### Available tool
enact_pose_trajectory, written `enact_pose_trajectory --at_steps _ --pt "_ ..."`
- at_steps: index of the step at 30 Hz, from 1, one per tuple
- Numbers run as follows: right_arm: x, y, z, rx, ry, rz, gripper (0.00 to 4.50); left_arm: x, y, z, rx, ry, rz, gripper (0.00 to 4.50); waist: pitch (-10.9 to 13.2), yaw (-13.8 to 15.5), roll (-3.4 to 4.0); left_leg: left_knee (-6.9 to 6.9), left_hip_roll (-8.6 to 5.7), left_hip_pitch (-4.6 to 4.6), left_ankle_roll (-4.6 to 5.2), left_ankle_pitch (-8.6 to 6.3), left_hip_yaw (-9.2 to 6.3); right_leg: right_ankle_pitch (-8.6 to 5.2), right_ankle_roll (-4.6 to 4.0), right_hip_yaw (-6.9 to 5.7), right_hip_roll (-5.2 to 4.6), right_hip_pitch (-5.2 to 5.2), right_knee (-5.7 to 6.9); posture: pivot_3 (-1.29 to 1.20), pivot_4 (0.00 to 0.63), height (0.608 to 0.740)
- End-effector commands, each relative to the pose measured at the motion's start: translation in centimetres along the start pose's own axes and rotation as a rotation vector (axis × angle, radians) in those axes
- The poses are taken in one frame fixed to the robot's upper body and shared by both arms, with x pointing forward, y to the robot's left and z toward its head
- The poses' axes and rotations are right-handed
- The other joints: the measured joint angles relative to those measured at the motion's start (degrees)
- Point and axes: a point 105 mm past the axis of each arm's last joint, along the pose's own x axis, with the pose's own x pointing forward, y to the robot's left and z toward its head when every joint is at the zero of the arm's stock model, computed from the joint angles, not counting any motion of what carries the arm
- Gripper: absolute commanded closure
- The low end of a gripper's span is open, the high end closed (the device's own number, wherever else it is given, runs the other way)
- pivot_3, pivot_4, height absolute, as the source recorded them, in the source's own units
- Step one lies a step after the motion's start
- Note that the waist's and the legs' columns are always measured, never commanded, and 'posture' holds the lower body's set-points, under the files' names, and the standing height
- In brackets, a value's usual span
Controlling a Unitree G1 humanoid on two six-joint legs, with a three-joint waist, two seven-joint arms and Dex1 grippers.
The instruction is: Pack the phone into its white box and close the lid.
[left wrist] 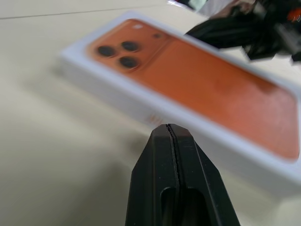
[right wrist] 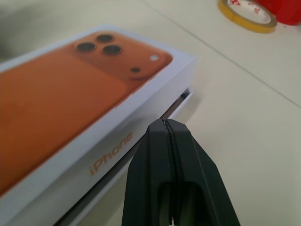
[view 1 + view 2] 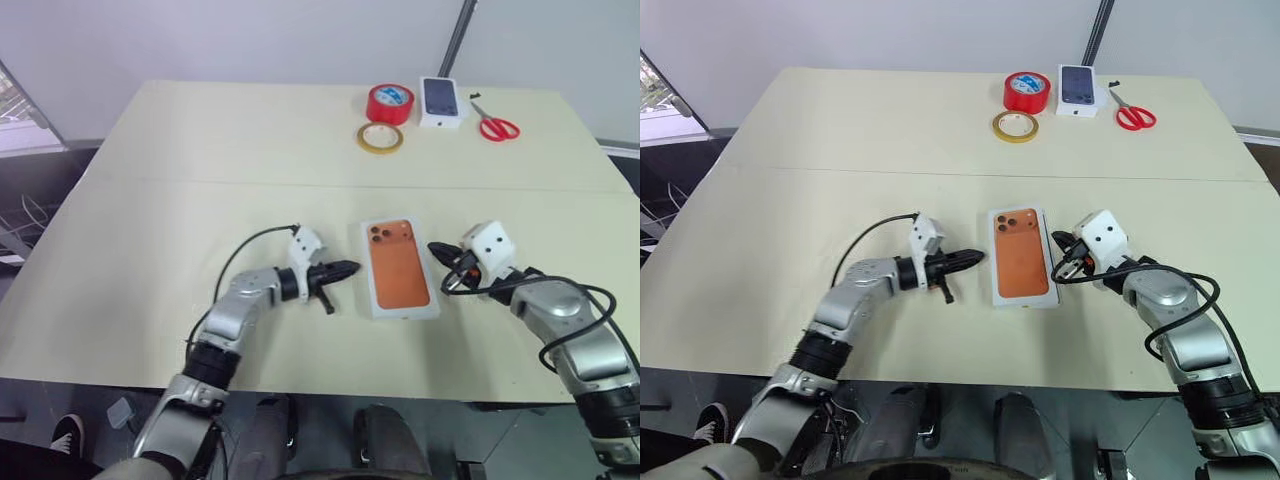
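Grippers first, nearest the body: left gripper (image 3: 350, 268) pressed shut, empty, lying level and aimed rightward at the lid's long left side, just beside it. Right gripper (image 3: 436, 248) likewise pressed shut on nothing, aimed leftward at the long right side, tip just beside the farther half; cannot tell whether touching.

Between the two tips: lid (image 3: 400, 268), printed orange with a lens cluster, already sitting over the white box (image 2: 113, 184). Long axis running straight away from the body, lens end far. Seen from the right wrist: a dark gap along the lid's lower edge, so probably not pushed fully home. Phone itself hidden, presumably inside under the lid.

Judged from this: packing done, closing nearly done. Next move likely a squeeze or downward press from both sides. Equal reach for either arm, one per long side. Risk of the pack skidding on the bare table (image 3: 180, 190) if pushed from one side alone.

Well beyond, at the far edge: yellow tape ring (image 3: 380, 137), red tape roll (image 3: 390, 103), small carton (image 3: 440, 101), red scissors (image 3: 496, 126).
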Motion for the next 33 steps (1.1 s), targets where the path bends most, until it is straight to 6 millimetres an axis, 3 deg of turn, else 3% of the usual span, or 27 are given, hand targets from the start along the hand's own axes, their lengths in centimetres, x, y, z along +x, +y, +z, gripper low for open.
enact_pose_trajectory --at_steps 1,4,12,22,26,28,33 --pt "-0.2 0.1 1.3 -0.059 -0.045 -0.008 4.48 1.0 -0.2 -0.1 0.021 0.025 -0.018 4.5 -0.01 -0.06 0.01 0.0 0.0 0.01 0.0 0.0 0.0 0.0 0.0 0.0 0.01 0.0 0.01 0.0 0.15 0.728" --pt "-0.1 0.3 1.4 -0.056 -0.049 -0.011 4.48 1.6 -0.5 -0.6 0.038 0.034 -0.028 4.5 -0.02 -0.03 0.03 0.01 0.01 0.02 0.0 0.0 0.01 0.0 0.0 0.01 0.0 0.01 0.01 0.0 0.15 0.728" --pt "0.1 0.4 1.0 -0.093 -0.024 -0.012 4.48 2.2 -1.4 3.0 0.019 -0.087 -0.057 4.5 -0.02 0.08 0.03 0.13 0.0 0.0 0.01 -0.01 -0.02 0.0 0.0 -0.01 -0.01 0.07 0.03 0.0 0.15 0.728" --pt "0.4 0.4 0.0 -0.128 0.016 -0.021 4.48 2.0 -1.2 0.8 0.019 -0.024 -0.025 4.5 -0.02 0.04 0.03 0.15 0.0 0.0 0.01 -0.01 -0.02 0.0 0.01 -0.01 0.0 0.06 0.04 0.0 0.15 0.728" --pt "0.5 0.8 -0.3 -0.144 0.031 -0.01 4.48 2.0 -1.2 0.8 0.032 -0.03 -0.015 4.5 -0.02 0.02 0.03 0.15 0.0 0.0 0.01 -0.01 -0.02 0.0 0.0 -0.01 0.0 0.06 0.05 0.0 0.15 0.728" --pt "0.4 0.9 -0.5 -0.17 0.041 -0.006 4.48 1.9 -1.1 1.2 0.019 -0.047 -0.012 4.5 -0.02 0.02 0.03 0.15 0.0 0.0 0.01 -0.01 -0.01 0.0 0.01 -0.01 0.0 0.06 0.04 0.0 0.15 0.728" --pt "0.0 -1.7 1.3 -0.121 -0.021 -0.092 4.48 1.7 -0.1 4.2 0.009 -0.129 0.017 4.5 -0.02 -0.01 0.03 0.15 0.0 0.0 0.01 -0.01 -0.02 0.0 0.01 0.0 0.0 0.04 0.06 0.0 0.15 0.728"
